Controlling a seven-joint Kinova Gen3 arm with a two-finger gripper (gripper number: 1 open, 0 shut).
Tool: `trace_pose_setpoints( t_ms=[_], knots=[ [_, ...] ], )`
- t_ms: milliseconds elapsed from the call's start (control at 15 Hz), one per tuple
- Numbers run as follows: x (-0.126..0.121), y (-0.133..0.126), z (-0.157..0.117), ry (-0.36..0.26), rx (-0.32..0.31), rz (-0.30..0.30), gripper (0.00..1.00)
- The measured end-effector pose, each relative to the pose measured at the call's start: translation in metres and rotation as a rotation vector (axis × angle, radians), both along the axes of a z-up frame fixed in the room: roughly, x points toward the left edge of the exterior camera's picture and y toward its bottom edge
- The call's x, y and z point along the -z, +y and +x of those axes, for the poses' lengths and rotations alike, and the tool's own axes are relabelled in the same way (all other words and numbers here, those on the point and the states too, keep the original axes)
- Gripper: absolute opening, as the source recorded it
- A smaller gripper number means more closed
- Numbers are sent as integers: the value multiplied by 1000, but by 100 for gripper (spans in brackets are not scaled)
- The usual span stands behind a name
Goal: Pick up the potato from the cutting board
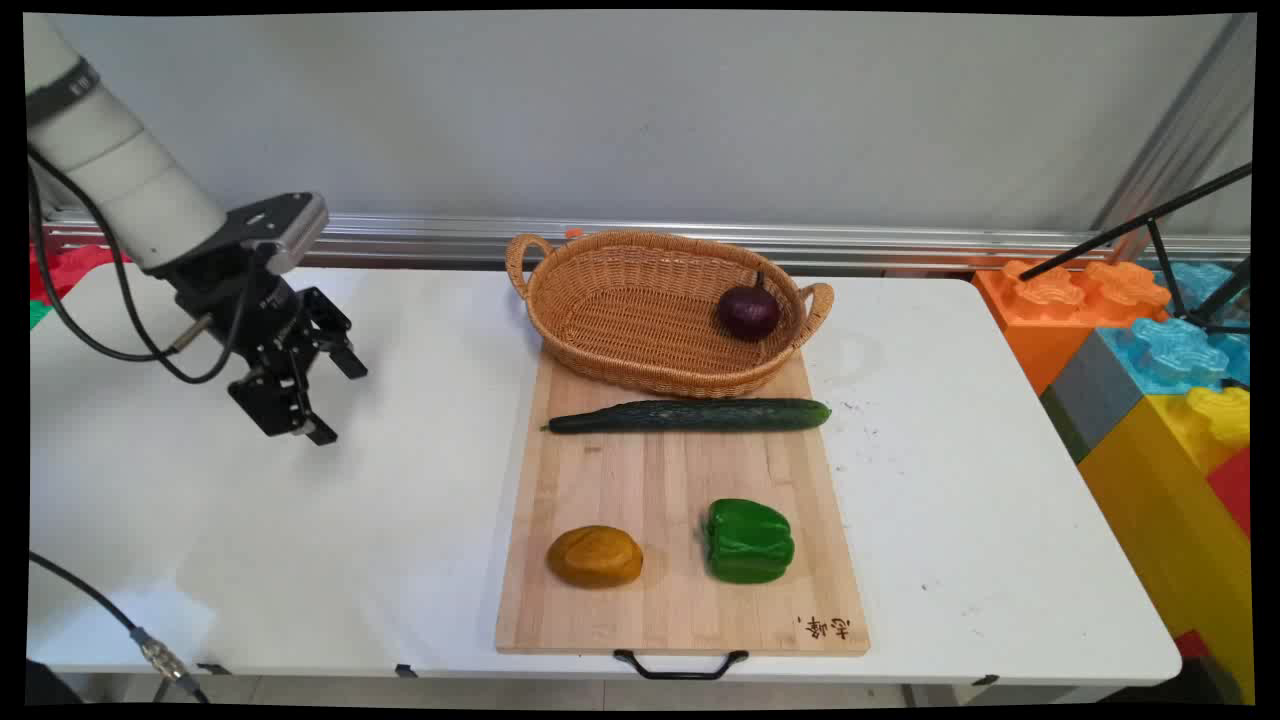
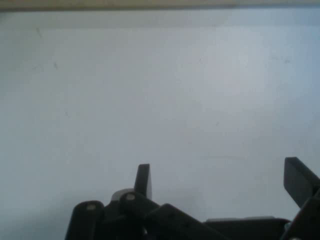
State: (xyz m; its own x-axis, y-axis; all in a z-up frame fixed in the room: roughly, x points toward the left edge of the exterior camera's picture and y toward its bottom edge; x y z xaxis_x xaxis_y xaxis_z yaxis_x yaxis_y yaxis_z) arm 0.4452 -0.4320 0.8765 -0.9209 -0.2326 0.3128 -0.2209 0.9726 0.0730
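My black gripper [image 1: 338, 403] hangs open and empty above the bare left part of the white table [image 1: 300, 540], well left of the wooden cutting board [image 1: 660, 490]. The hand view shows only white tabletop between the two spread fingertips [image 2: 143, 179], the gripper [image 2: 220, 177] holding nothing. On the board lie a long dark cucumber [image 1: 690, 415], a green bell pepper [image 1: 748, 541] and a brownish-orange rounded item [image 1: 594, 556]. A wicker basket [image 1: 620, 320] sits at the board's far end with a purple onion [image 1: 748, 311] inside it.
Large coloured toy blocks [image 1: 1160, 360] stand beyond the table's right edge, with a black tripod leg [image 1: 1130, 232] over them. A metal rail [image 1: 700, 240] runs along the wall behind the table. Black cables hang from the arm on the left.
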Motion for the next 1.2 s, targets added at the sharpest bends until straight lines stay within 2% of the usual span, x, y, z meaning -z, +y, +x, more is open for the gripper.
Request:
trace_pose_setpoints(
  t_ms=[200,467,667,800,1000,1200],
  knots=[
    [9,-4,-4,57,-23,17,100],
    [15,-10,-27,164,-50,53,100],
    [18,-15,-64,264,-48,100,100],
    [23,-16,-88,304,-37,128,100],
    [33,-12,-125,339,-17,169,100],
    [47,-4,-155,349,9,199,100]
  ],
)
